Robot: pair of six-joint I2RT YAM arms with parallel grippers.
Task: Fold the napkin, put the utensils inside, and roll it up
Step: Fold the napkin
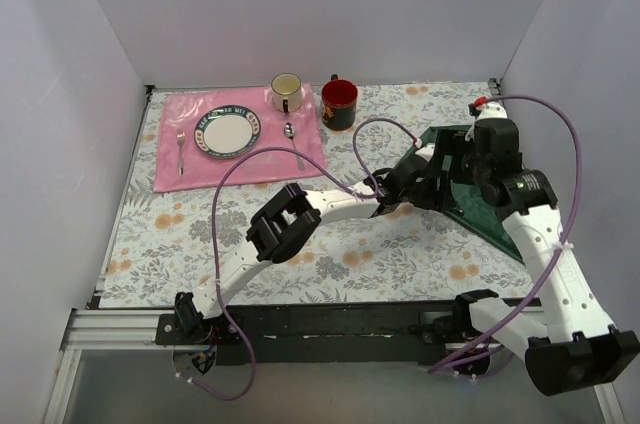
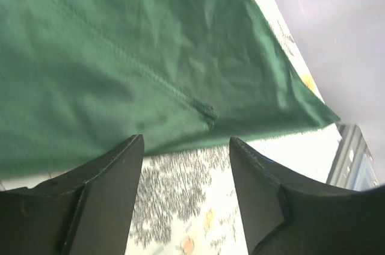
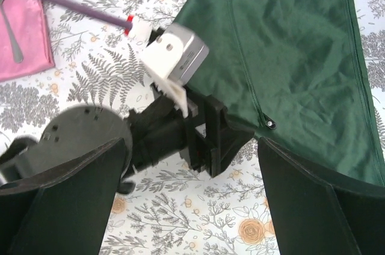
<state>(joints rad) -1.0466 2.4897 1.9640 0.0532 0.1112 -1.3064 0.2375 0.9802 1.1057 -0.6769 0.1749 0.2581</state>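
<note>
The napkin (image 1: 470, 206) lies spread on the flowered counter (image 1: 200, 244), to the right of the red mug (image 1: 339, 102) and nearer the arm bases than it. The left pincer (image 2: 186, 147) is open at the cloth's near hem, its 2 jaws straddling the edge without touching it. The right pincer (image 3: 192, 153) hangs directly above that spot, also spread wide and holding nothing.

I judge 3 risks. The left jaws could close short and nip only the stitched hem, so the satin slips free on the lift. A shallow grip could drag the whole cloth toward the mug instead of folding it. The 2 arms are crowded, so a descent by the right one could strike the left wrist.

No black-handled utensils show. No brand or readable writing appears anywhere but on the plate's rim.
</note>
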